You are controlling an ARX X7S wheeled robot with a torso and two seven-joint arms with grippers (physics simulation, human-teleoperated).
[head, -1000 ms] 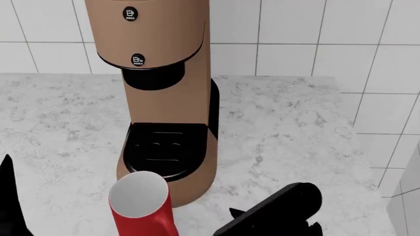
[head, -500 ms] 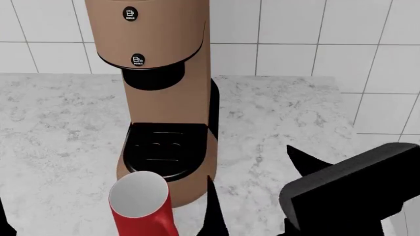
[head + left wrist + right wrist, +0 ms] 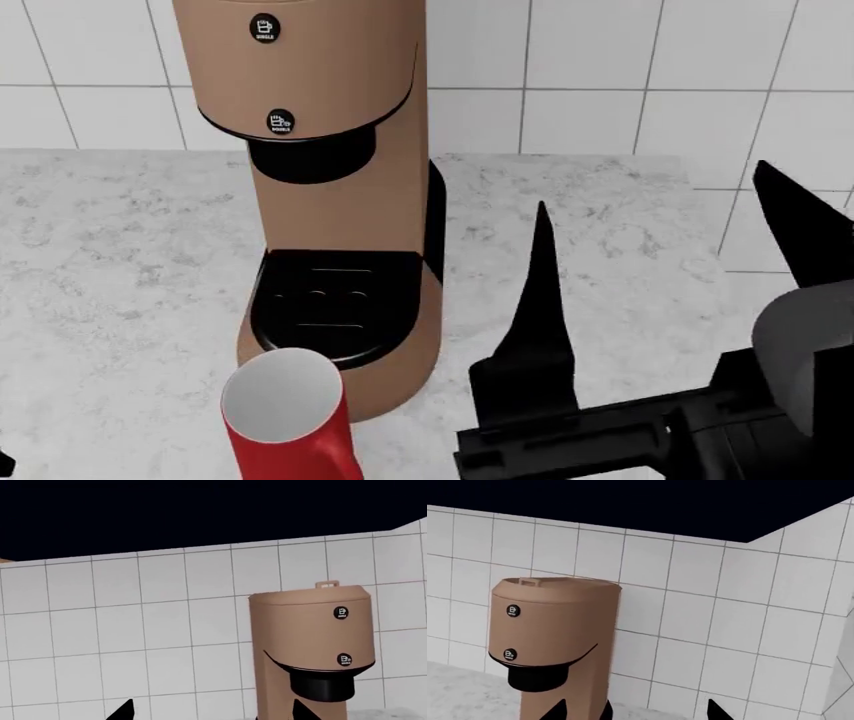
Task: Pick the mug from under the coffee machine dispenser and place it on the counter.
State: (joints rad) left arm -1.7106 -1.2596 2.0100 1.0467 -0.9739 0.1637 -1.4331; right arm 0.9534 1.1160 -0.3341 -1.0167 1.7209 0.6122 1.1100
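The red mug [image 3: 284, 425] with a white inside stands on the white marble counter [image 3: 627, 225], just in front of the black drip tray [image 3: 334, 310] of the tan coffee machine [image 3: 334, 70]. The black dispenser nozzle [image 3: 311, 157] has nothing under it. My right gripper [image 3: 667, 265] is open and empty, raised to the right of the machine and mug, its fingers [image 3: 539, 300] pointing away. Its wrist view shows the machine [image 3: 554, 625] and nozzle [image 3: 536, 677] past the open gripper [image 3: 637, 715]. My left gripper [image 3: 213, 715] is open and empty, facing the machine [image 3: 310, 635]. No wrist view shows the mug.
A white tiled wall [image 3: 601, 60] runs behind the counter. The counter ends at the right, where a tiled side wall [image 3: 787, 120] drops away. A dark overhead surface [image 3: 627, 500] hangs above the machine. Only a black sliver of my left arm [image 3: 6, 464] shows in the head view.
My right gripper has risen from the bottom right, and its fingers now stand high beside the machine. My left arm has sunk almost out of the head view. The mug has not moved.
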